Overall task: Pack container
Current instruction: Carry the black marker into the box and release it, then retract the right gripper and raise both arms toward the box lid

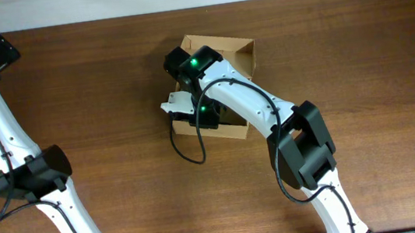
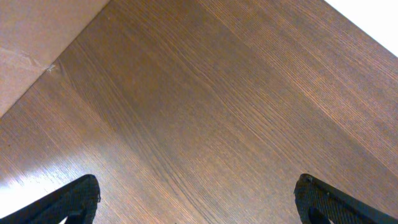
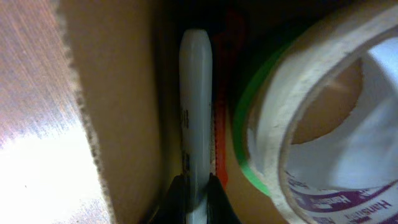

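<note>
The container (image 1: pixel 242 59) is a tan cardboard box, open, in the middle of the table at the back. My right arm reaches into it from above and covers most of its inside. In the right wrist view my right gripper (image 3: pixel 198 190) is shut above a grey marker (image 3: pixel 195 93) that lies along the box's inner wall (image 3: pixel 118 106). Beside it are a red thing (image 3: pixel 219 143), a green tape roll (image 3: pixel 245 124) and a white tape roll (image 3: pixel 298 106). My left gripper (image 2: pixel 198 199) is open and empty over bare wood at the far left.
The brown wooden table (image 1: pixel 93 74) surrounds the box. A black cable (image 1: pixel 188 152) hangs from the right arm by the box's front. The left arm (image 1: pixel 5 132) runs along the left edge. A tan surface (image 2: pixel 31 43) shows in the left wrist view's corner.
</note>
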{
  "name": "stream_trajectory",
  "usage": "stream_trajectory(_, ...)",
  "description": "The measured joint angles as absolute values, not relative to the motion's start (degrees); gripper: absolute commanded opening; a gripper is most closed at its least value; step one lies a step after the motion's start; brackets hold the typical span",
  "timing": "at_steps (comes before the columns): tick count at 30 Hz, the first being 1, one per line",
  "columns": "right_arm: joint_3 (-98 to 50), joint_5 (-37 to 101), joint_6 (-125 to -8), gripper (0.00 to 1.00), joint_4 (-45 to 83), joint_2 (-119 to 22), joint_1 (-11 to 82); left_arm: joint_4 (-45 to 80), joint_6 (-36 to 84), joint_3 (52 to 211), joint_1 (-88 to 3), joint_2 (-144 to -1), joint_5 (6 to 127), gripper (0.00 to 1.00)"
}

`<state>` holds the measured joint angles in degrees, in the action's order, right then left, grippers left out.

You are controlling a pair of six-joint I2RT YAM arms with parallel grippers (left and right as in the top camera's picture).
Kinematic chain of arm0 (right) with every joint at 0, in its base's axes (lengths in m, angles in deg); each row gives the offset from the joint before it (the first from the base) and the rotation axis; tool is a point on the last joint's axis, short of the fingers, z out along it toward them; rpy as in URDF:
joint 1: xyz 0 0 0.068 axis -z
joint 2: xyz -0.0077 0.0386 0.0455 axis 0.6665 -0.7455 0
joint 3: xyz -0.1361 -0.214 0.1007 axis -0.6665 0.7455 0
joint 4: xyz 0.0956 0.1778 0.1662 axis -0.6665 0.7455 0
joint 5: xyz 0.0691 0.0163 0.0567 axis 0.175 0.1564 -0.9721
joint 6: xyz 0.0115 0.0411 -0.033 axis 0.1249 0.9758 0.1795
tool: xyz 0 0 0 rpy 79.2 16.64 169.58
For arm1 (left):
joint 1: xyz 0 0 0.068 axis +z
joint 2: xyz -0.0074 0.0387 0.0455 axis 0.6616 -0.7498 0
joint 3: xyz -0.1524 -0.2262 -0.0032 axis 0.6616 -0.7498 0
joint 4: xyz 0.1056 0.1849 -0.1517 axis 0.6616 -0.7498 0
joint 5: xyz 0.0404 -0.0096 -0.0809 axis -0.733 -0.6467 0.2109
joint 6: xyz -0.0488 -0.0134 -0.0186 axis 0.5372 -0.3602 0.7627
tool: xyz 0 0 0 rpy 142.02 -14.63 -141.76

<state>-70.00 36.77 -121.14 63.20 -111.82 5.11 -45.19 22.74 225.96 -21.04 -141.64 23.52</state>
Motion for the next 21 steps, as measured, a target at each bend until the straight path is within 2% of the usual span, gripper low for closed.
stream_trajectory(2, -70.00, 37.16, -121.07, 0.17, 62.59, -111.82, 5.11, -45.19, 22.74, 225.96, -21.04, -141.64, 23.52, 1.00)
stream_trajectory(16, -74.57, 38.63, -117.05, 0.28, 63.85, -109.54, 5.72, -45.21, 22.74, 225.96, -21.04, -141.64, 23.52, 1.00)
stream_trajectory(17, -75.11, 39.09, -116.57, 0.32, 64.25, -108.69, 5.83, -45.19, 22.74, 225.96, -21.04, -141.64, 23.52, 1.00)
stream_trajectory(19, -76.08, 40.09, -115.30, 0.48, 64.55, -105.50, 6.20, -45.21, 22.74, 225.96, -21.04, -141.64, 23.52, 1.00)
stream_trajectory(21, -76.60, 40.75, -114.27, 0.50, 64.71, -101.43, 6.82, -45.19, 22.74, 225.96, -21.04, -141.64, 23.52, 1.00)
